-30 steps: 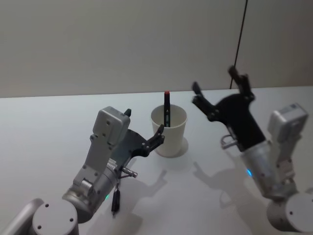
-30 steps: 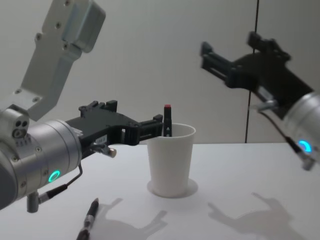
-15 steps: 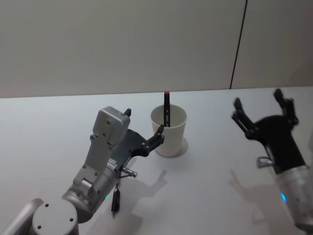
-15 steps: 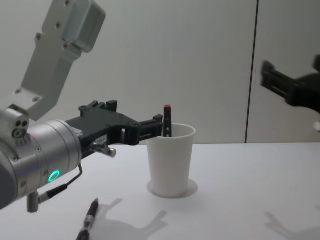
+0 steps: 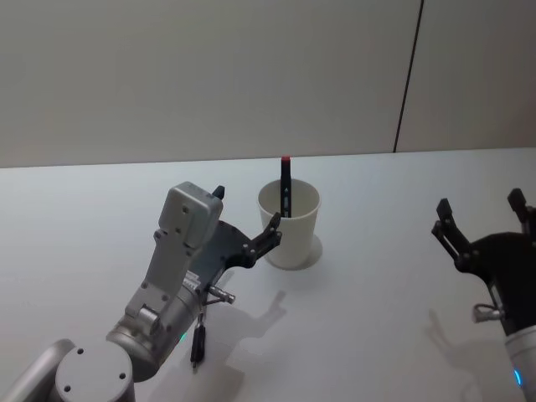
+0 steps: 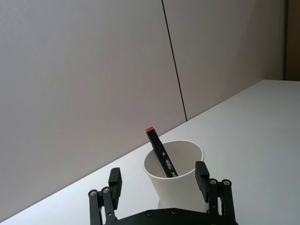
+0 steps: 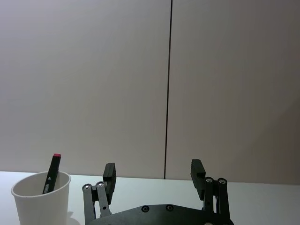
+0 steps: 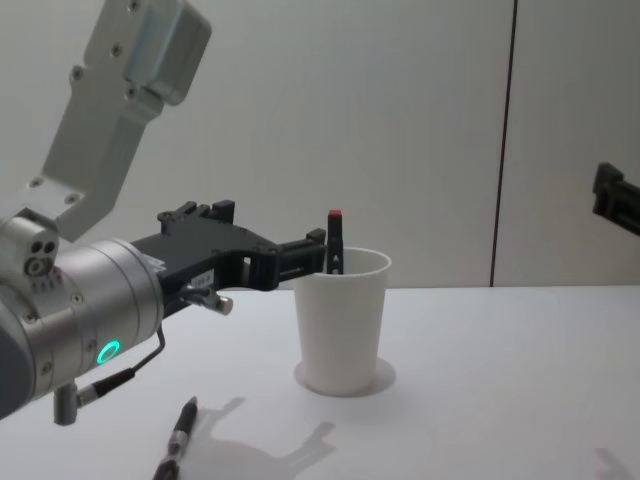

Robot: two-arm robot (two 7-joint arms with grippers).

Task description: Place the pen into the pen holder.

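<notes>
The pen holder, a white paper cup (image 5: 290, 226) (image 8: 342, 325) (image 6: 180, 180) (image 7: 37, 204), stands upright on the white table. A black pen with a red tip (image 5: 286, 186) (image 8: 335, 240) (image 6: 160, 154) (image 7: 50, 172) leans inside it, its top sticking out above the rim. My left gripper (image 5: 247, 214) (image 6: 158, 176) hovers open just left of the cup, holding nothing; its fingers (image 8: 300, 256) reach level with the rim. My right gripper (image 5: 479, 216) (image 7: 153, 169) is open and empty, raised above the table and well to the right of the cup.
A second dark pen (image 5: 198, 339) (image 8: 178, 440) lies on the table (image 5: 360, 276) beside my left arm, near the front. A plain wall with a dark vertical seam (image 5: 408, 75) stands behind the table.
My right gripper has pulled farther away from the cup, moving right and down toward the table's right side. The left arm, cup and pen have not moved.
</notes>
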